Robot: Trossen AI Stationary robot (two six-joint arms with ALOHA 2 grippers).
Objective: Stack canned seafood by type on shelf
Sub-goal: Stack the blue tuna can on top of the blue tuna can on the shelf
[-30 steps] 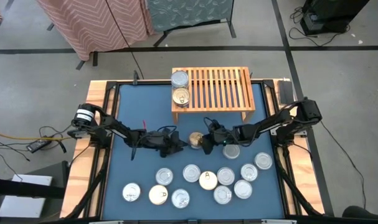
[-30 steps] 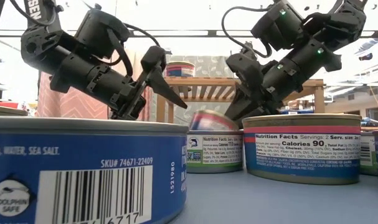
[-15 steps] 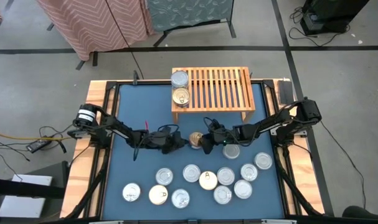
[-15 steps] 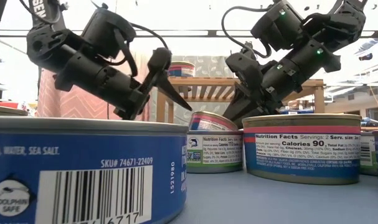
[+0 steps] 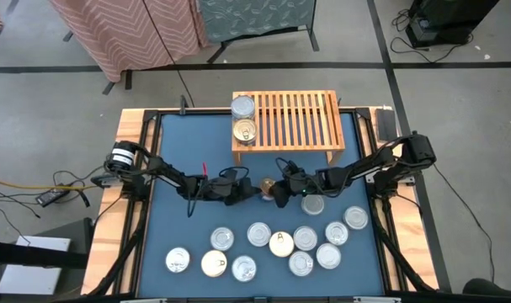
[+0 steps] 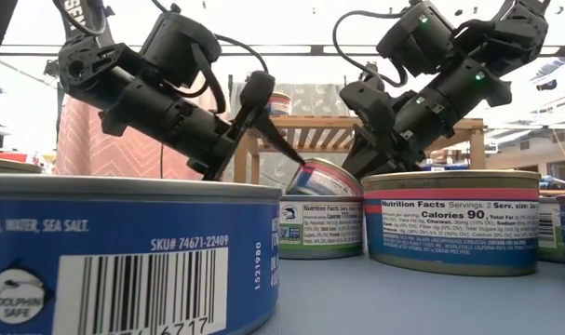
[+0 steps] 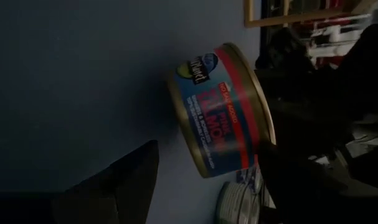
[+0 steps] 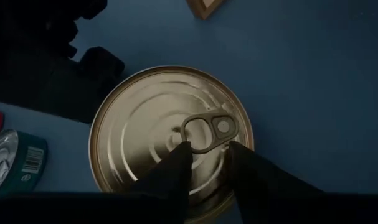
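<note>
On your left, the left arm reaches in from the mat's [image 5: 175, 223] 9 o'clock edge, and its left gripper [image 5: 245, 190] sits near the middle of the table. Its pincer stands apart, with one finger on either side of the can [image 7: 223, 112]. The table-level camera shows one fingertip right at the can's rim. That can has a gold lid and a red and blue label. It lies just short of the table's centre, tipped up on its edge rather than flat, with the lid turned toward 3 o'clock. At 12 o'clock from it stands the shelf [image 5: 297, 122], against the far edge of the mat. Two tins rest on the shelf's 9 o'clock end, one silver-topped [image 5: 242, 107] and one gold-topped [image 5: 245, 130], just beside each other front to back. At 6 o'clock from the can, loose tins [image 5: 258, 234] lie flat in a scatter. It runs from 7 o'clock [image 5: 178, 260] round to 4 o'clock [image 5: 355, 218]. Most of them are silver-topped and a couple are paler. On your right, the right arm comes in from the 3 o'clock edge, passing over one silver tin [image 5: 312, 203]. The right gripper [image 5: 278, 194] is up against the can's gold lid, by the pull tab. That pincer is clamped on the can.
</note>
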